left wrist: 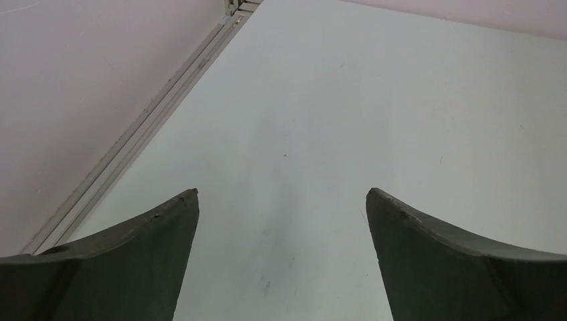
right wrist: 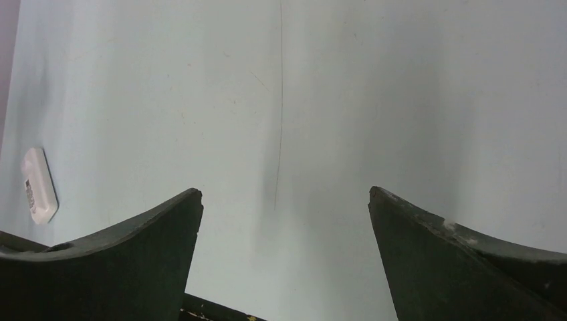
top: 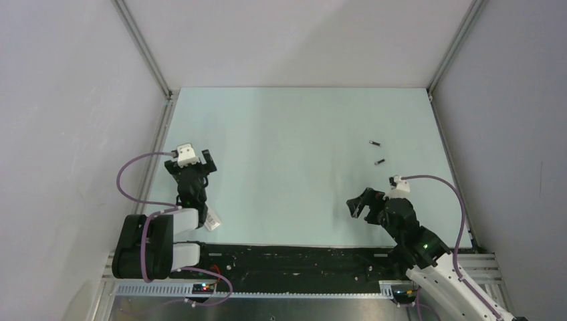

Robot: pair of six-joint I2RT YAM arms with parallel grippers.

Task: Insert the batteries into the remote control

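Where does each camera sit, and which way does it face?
Top external: above and behind, looking down on the pale blue-green table; left claw and right claw, open.
Left wrist: left arm, facing the far-left table corner; own dark fingers.
Right wrist: right arm, facing left across the table; own fingers.
Shared: top and right wrist see the small white rectangular remote control.

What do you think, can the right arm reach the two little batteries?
Probably yes. The batteries lie on the table just beyond the right tool, which is open and empty; nothing stands between, though it must turn toward them.
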